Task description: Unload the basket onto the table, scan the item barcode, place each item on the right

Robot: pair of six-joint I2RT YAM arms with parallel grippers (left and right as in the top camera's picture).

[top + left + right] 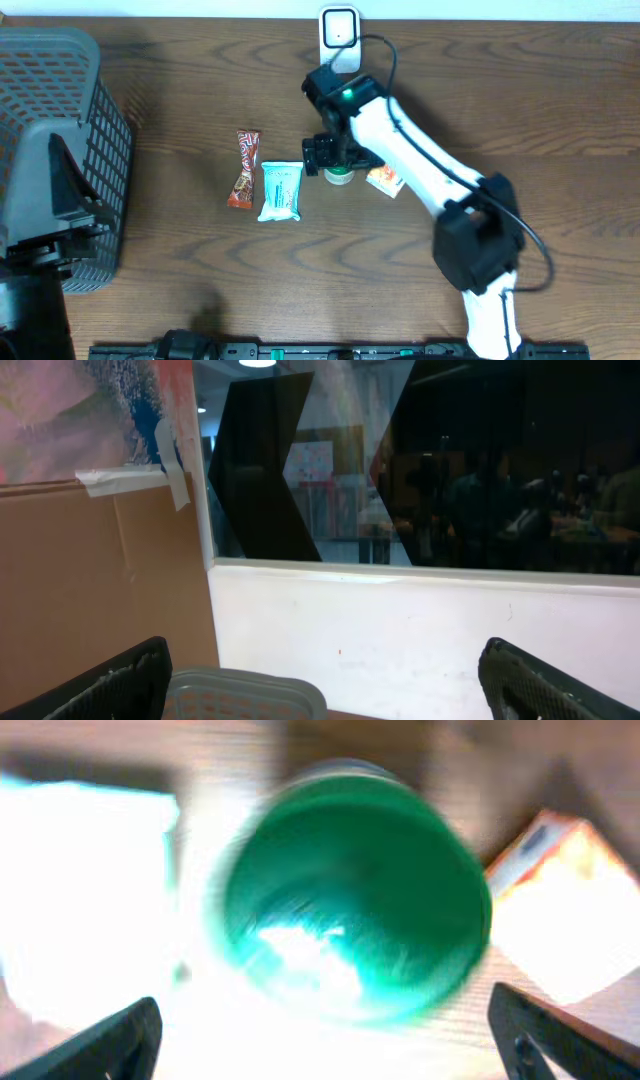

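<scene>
scanning is judged not yet done, since the green-topped jar [355, 890] is seen standing on the table [200, 280] at 6 o'clock from the white scanner [339, 28], the right gripper [335, 160] is hung over it, spread wide with nothing held, and lifting and showing are left.

Overhead top-down; left wrist faces window [420, 470]; right wrist close over green cap [350, 890].

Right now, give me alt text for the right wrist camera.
A blurred green lid fills the frame; the right claw is open, its fingertips in the bottom corners. A pale packet lies left of the lid, an orange-and-white packet right.
</scene>
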